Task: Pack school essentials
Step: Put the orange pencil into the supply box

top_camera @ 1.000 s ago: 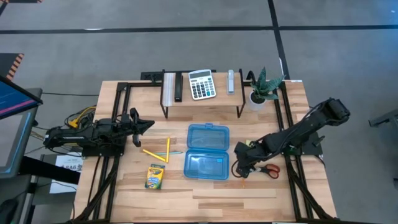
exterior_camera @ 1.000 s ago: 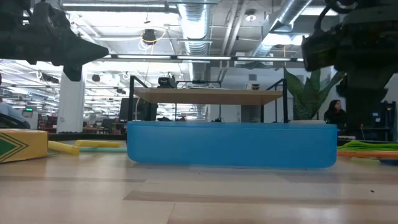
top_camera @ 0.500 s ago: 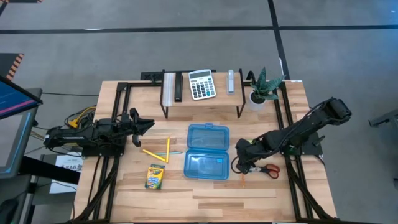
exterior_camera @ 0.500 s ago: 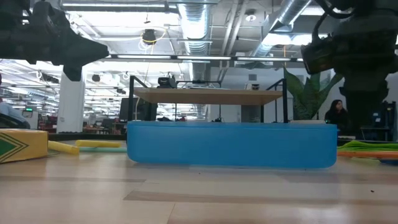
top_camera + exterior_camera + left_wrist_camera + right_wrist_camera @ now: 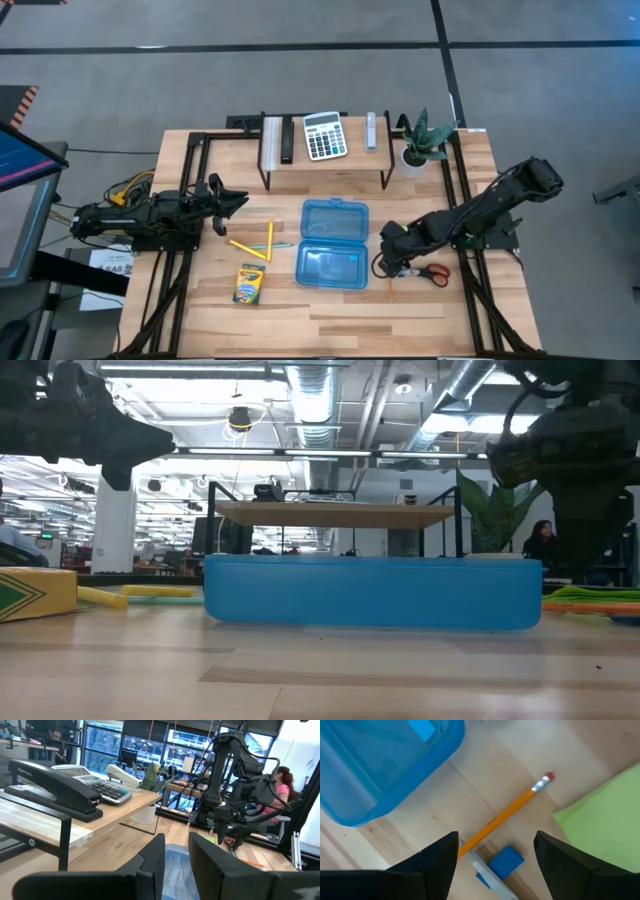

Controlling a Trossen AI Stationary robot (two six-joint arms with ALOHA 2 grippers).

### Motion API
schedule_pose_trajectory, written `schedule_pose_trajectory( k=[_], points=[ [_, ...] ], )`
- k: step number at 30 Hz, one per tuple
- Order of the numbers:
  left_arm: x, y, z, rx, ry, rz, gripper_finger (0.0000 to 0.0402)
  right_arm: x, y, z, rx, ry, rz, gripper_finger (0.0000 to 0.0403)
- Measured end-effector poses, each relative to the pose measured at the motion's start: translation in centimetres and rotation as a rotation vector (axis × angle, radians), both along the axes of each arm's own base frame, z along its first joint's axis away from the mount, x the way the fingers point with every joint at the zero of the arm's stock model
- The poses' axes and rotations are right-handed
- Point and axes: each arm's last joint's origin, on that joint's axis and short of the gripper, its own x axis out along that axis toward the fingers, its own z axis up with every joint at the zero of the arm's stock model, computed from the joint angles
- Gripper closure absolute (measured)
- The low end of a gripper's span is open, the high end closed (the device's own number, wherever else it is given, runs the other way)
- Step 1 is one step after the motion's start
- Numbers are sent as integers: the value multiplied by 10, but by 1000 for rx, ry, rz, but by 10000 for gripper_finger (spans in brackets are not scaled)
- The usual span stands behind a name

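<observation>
The open blue pencil box (image 5: pixel 333 245) lies at the table's middle, with a small blue label inside. My right gripper (image 5: pixel 495 865) hangs open just right of it, fingers pointing down over an orange pencil (image 5: pixel 505 815) and the tiny blue piece (image 5: pixel 503 861). The lime-green sticky-note pad (image 5: pixel 605 830) lies flat beside them. The red-handled scissors (image 5: pixel 433 272) rest to the right. Yellow pencils (image 5: pixel 255 243) and the crayon box (image 5: pixel 249 284) lie left of the box. My left gripper (image 5: pixel 235 200) waits open at the left edge.
A raised wooden shelf (image 5: pixel 325 160) at the far side carries a calculator (image 5: pixel 324 135) and a black stapler (image 5: pixel 287 140). A potted plant (image 5: pixel 420 140) stands at its right end. Bare wood shows along the near edge (image 5: pixel 330 320).
My right gripper has shifted a little sideways over the pencil and blue piece and turned slightly at the wrist. Nothing on the table has moved.
</observation>
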Motion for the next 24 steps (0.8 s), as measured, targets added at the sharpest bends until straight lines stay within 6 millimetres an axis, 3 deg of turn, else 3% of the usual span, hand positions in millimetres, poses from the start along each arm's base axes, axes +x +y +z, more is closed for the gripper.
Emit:
schedule_pose_trajectory(
  k=[24],
  points=[
    [0,0,0,-7,0,-6,329,14,10,-40,-40,110,3,128]
  ],
)
